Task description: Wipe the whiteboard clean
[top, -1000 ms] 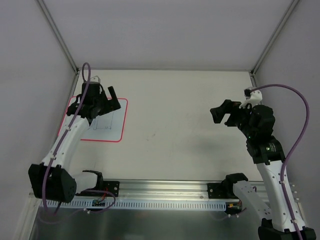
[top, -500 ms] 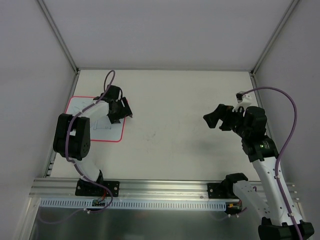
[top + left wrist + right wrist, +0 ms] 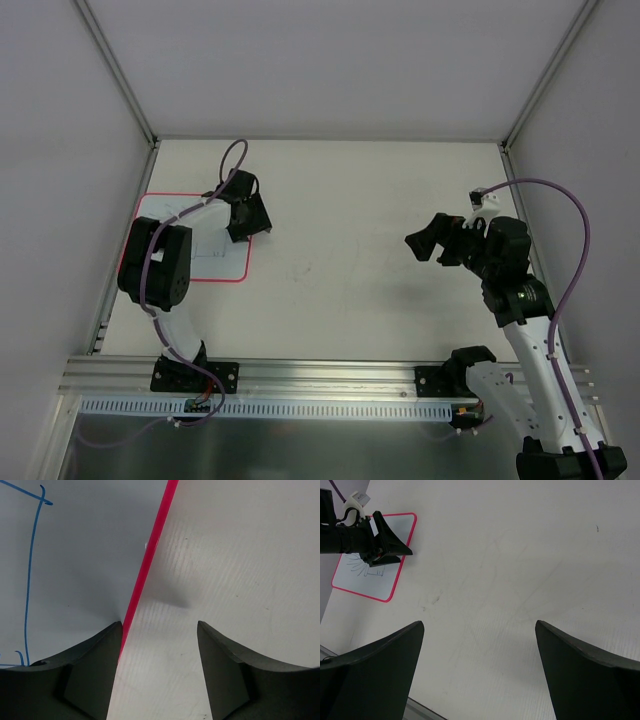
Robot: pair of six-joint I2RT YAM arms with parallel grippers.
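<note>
The whiteboard, pale with a red rim, lies flat at the table's left side. It bears pen lines, which show blue in the left wrist view. My left gripper is open and empty, low over the board's right edge. In the left wrist view the gripper has one finger over the board surface and the other over bare table, with the red rim running between. My right gripper is open and empty, held above the table's right half. Its wrist view shows the board far off.
The white table is enclosed by grey walls with metal corner posts. An aluminium rail with the arm bases runs along the near edge. The left arm's link lies over the board's left part.
My left arm has folded back and its gripper has moved from over the board's upper middle to its right edge. My right gripper has shifted slightly left.
</note>
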